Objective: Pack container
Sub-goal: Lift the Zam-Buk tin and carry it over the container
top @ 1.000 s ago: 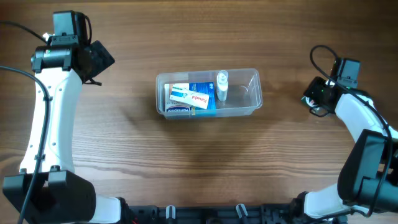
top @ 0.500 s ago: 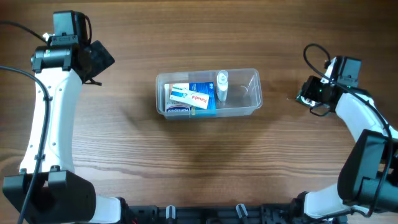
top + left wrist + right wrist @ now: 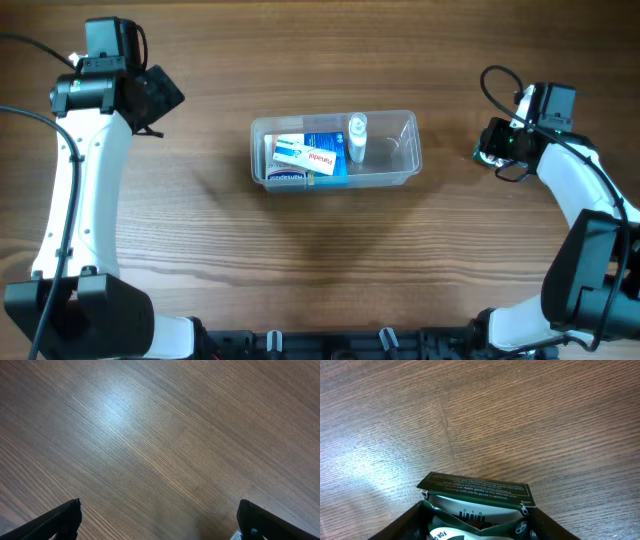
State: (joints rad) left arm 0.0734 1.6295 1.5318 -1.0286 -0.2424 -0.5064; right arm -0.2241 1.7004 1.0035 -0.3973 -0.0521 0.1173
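The container (image 3: 400, 152), a clear plastic tub, stands mid-table. It holds blue and white boxes (image 3: 308, 157) at its left and a small clear bottle (image 3: 357, 138) in the middle. My right gripper (image 3: 494, 152) hovers to the right of the tub, apart from it. In the right wrist view this gripper (image 3: 477, 519) is shut on a dark green box (image 3: 476, 491) with white print and a torn-open end. My left gripper (image 3: 162, 96) is far left of the tub, and its jaws (image 3: 160, 525) stand wide open over bare wood.
The wooden table (image 3: 300, 260) surrounds the tub. The white left arm (image 3: 85, 190) runs down the left side and the right arm (image 3: 585, 200) down the right edge. A dark rail (image 3: 330, 345) lines the front edge.
My right gripper, with the green box in it, has moved left and a little toward the back, closer to the tub. The left arm has stayed still.
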